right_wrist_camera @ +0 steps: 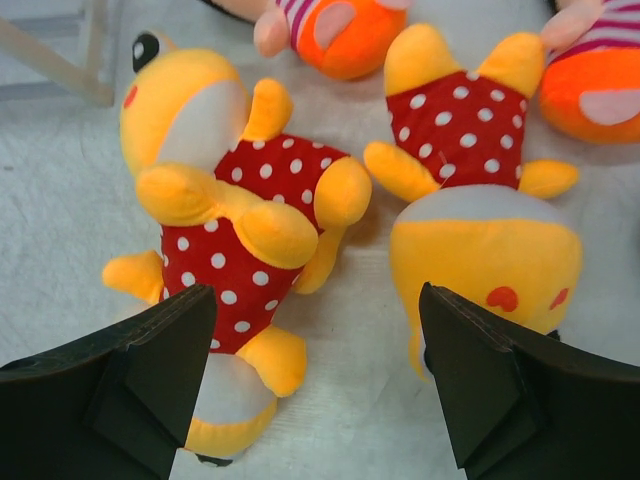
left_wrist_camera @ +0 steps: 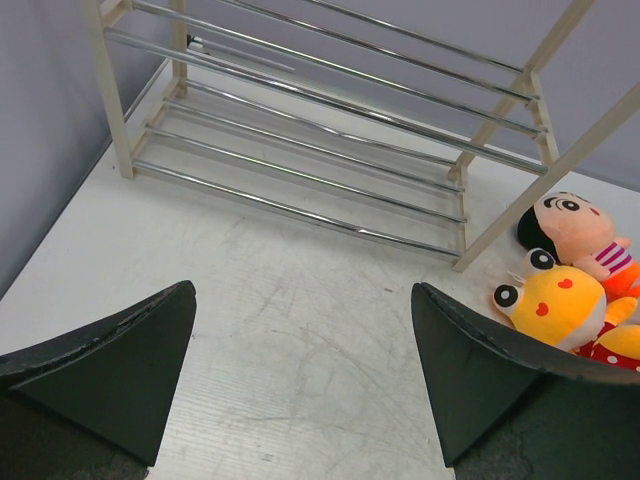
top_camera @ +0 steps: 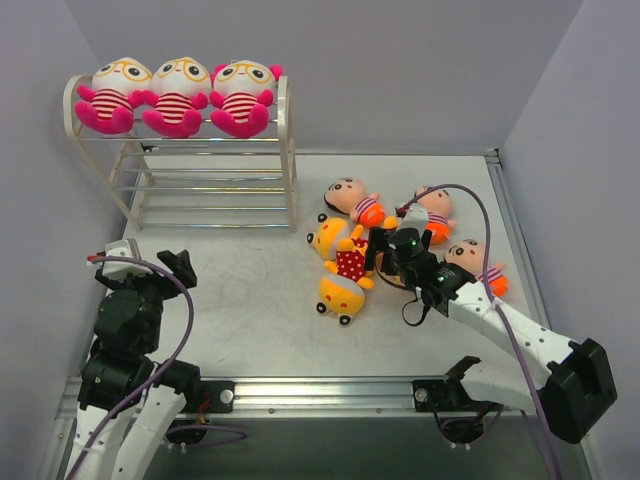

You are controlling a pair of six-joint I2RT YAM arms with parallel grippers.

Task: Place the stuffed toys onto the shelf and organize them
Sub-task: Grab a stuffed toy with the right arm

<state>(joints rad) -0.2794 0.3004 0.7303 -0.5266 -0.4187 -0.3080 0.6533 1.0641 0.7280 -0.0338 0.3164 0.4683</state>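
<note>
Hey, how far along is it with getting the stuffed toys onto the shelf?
About a third done: three pink stuffed toys sit along the shelf top tier. In hand: nothing yet; the right end effector hovers open over the yellow toys, and the left end effector is open and empty. Left: three yellow toys and three black-haired toys on the table.

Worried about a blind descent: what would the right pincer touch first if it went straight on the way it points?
Probably the yellow toy in the red dotted dress just left of centre ahead of the right pincer; a second yellow toy lies about as near, so depth is unsure.
</note>
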